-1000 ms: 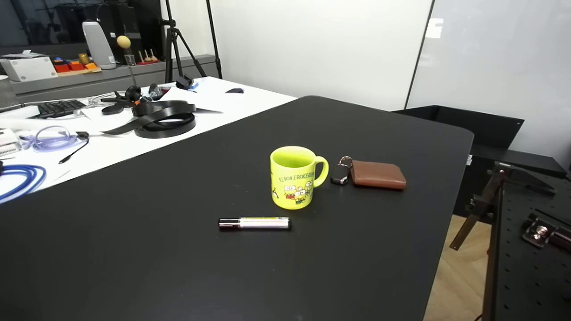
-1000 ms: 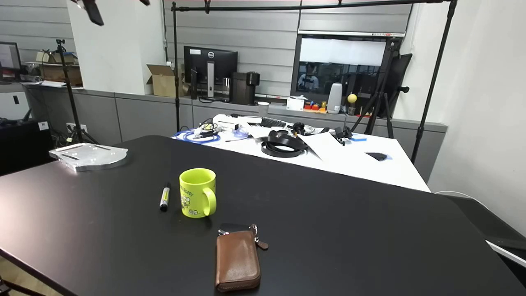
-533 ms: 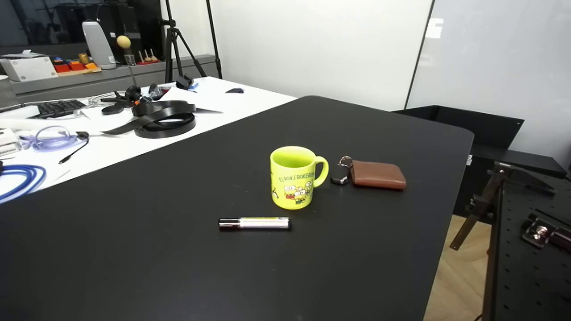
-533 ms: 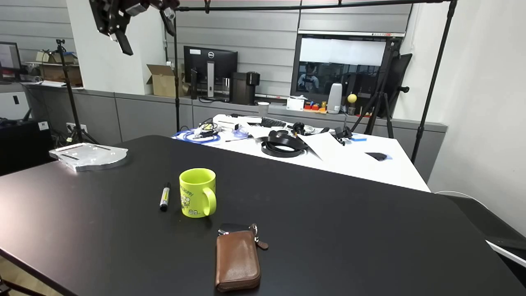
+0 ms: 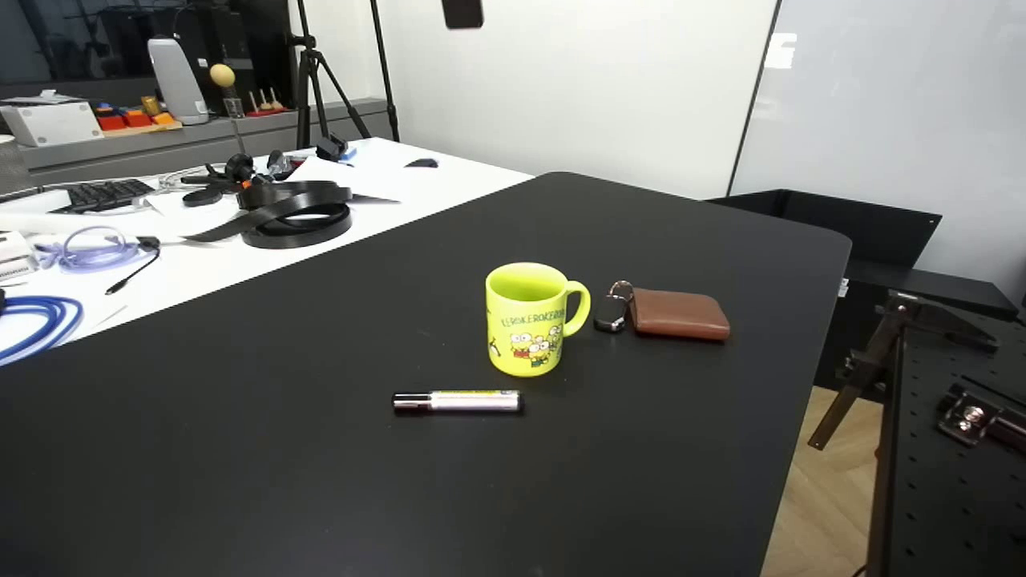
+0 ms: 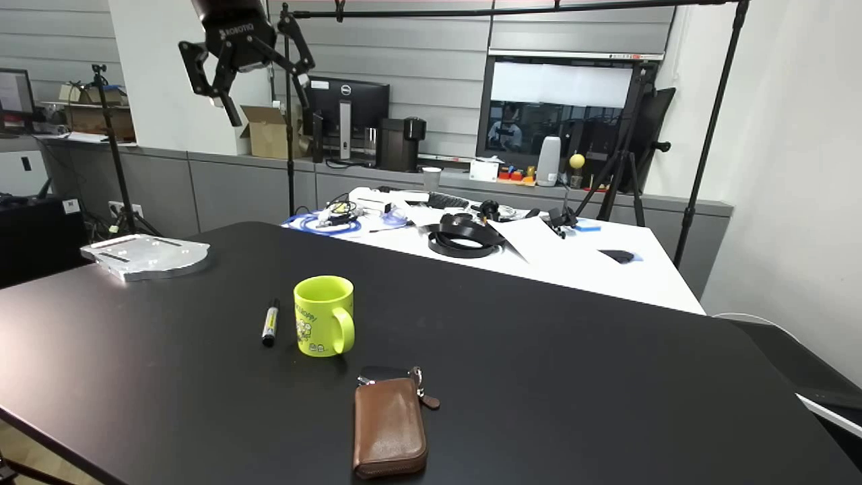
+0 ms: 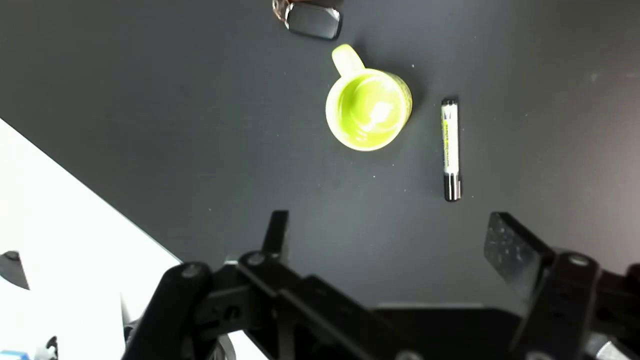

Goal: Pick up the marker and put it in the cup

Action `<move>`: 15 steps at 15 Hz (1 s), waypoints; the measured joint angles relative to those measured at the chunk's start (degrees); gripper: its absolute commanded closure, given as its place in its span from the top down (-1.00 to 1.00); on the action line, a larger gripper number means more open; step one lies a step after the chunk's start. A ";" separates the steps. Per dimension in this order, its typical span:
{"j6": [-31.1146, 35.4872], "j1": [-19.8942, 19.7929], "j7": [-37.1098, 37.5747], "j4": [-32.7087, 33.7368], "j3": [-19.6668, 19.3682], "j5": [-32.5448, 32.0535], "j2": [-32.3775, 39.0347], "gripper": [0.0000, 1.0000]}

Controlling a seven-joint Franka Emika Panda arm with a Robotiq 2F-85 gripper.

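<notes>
The marker [image 5: 476, 401] lies flat on the black table in front of the yellow-green cup [image 5: 525, 336] in an exterior view. Another exterior view shows the marker [image 6: 270, 325] left of the upright cup [image 6: 316, 330]. My gripper [image 6: 269, 113] hangs high above the table, wide open with nothing between the fingers. Only one dark fingertip [image 5: 462, 13] shows at the top of an exterior view. In the wrist view the marker [image 7: 451, 145] and the empty cup [image 7: 370, 110] lie beyond the gripper [image 7: 390, 216]; the marker is right of the cup, apart from it.
A brown leather pouch [image 5: 680, 314] with a dark key fob [image 5: 611, 312] lies on the handle side of the cup. A silver metal plate [image 6: 151, 256] sits at the table's far left edge. A white table [image 6: 592, 269] with cables and straps adjoins the black table [image 6: 572, 377].
My gripper has come down into view from the top in an exterior view, moving lower and a little right. A fingertip now shows in both exterior views. The marker and cup have not moved.
</notes>
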 measured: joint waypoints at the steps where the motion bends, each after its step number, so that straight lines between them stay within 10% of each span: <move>1: 2.92 0.00 -2.83 -0.36 -0.69 0.97 1.50 1.00; 7: 10.56 -0.01 -18.94 -1.25 -3.08 9.19 11.31 1.00; 15: 10.76 0.00 -20.72 -1.83 -3.07 9.05 15.86 1.00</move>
